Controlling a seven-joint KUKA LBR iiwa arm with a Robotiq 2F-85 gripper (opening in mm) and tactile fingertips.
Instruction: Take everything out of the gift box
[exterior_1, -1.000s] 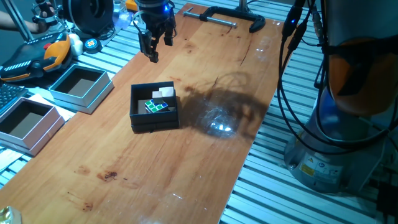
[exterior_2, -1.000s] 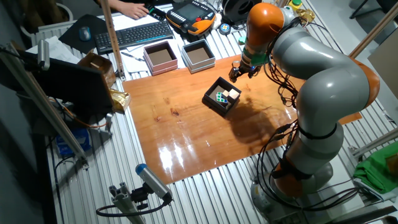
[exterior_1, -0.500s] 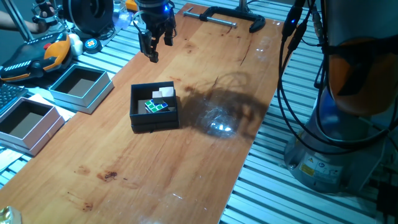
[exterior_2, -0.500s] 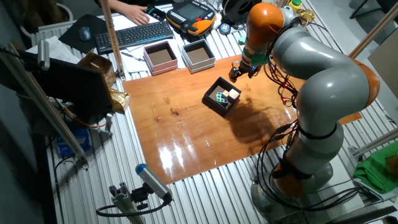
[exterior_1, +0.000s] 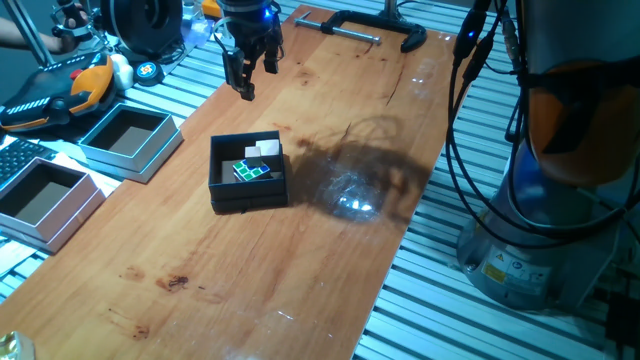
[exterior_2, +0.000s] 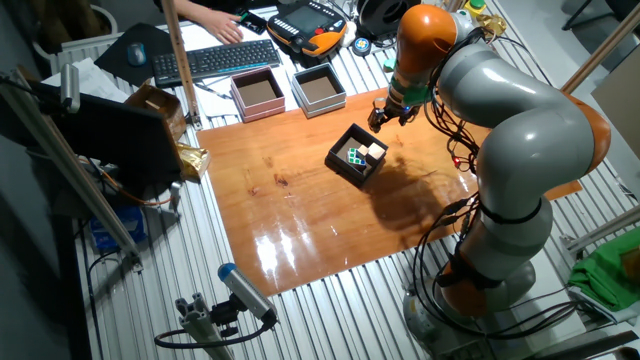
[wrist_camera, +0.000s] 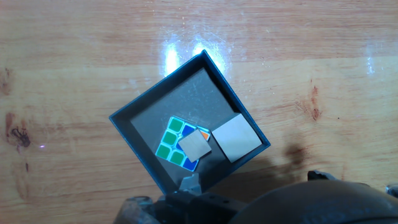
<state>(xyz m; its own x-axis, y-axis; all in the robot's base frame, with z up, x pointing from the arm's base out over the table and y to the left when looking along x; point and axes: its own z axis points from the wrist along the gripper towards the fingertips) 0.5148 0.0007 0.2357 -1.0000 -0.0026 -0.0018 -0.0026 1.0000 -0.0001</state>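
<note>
A KUKA arm's gripper (exterior_1: 247, 72) hangs empty above the wooden bench (exterior_1: 300, 250), its two fingers spread wide, close to the black gift box (exterior_1: 247, 173) at mid-bench. Inside the box lie a puzzle cube (wrist_camera: 179, 144) with green, white and blue squares and, just beside it in the corner, a plain pale block (wrist_camera: 236, 137); the hand view shows another small grey square over the cube's corner. Both pieces look light, rigid and smooth-faced, likely best pinched across opposite flat sides from above, though the low walls crowd the block.
</note>
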